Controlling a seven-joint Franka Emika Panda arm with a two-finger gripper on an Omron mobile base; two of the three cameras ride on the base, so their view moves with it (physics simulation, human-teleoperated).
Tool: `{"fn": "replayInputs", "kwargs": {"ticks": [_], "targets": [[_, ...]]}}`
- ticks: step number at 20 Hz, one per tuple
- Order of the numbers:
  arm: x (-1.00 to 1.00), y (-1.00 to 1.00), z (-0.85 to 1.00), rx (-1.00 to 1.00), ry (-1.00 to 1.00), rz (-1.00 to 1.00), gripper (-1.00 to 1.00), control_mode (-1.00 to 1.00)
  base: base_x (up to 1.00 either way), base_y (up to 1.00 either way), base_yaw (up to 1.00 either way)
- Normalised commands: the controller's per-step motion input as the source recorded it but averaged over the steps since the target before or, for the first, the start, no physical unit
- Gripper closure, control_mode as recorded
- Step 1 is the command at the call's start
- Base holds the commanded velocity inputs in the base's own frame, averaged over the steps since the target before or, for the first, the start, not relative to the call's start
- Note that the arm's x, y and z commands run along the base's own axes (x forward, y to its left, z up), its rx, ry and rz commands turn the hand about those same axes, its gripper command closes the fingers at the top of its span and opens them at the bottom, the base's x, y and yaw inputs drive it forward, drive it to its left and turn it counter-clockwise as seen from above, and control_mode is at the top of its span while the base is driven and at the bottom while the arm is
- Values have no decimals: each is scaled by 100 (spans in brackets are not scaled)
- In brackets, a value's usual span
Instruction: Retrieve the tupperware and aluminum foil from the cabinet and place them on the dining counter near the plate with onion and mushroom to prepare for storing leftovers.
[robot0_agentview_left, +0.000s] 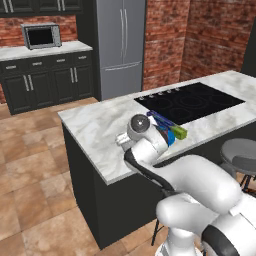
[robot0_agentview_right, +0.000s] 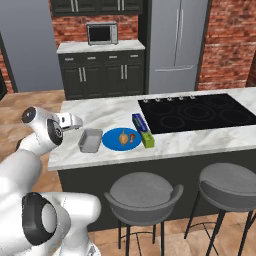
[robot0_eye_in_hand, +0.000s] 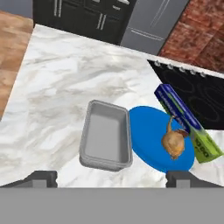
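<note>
Hand view: tupperware (robot0_eye_in_hand: 106, 135) lies on counter between wide-apart tool (robot0_eye_in_hand: 112, 177) tips.

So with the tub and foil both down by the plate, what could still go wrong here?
1. The tub sits close to the counter's near edge, right under the open gripper; a low pull-back could knock it off.
2. The foil box rests against the plate, so a bump could shift the plate and roll the onion.
</note>
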Motion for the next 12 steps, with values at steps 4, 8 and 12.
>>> {"fn": "replayInputs", "kwargs": {"ticks": [4,8,12], "targets": [[-42,-57,100,30,-16,-1,-100,-100,0,0,0],[-50,-28,100,24,-23,0,-100,-100,0,0,0],[-55,7,100,6,-28,0,-100,-100,0,0,0]]}}
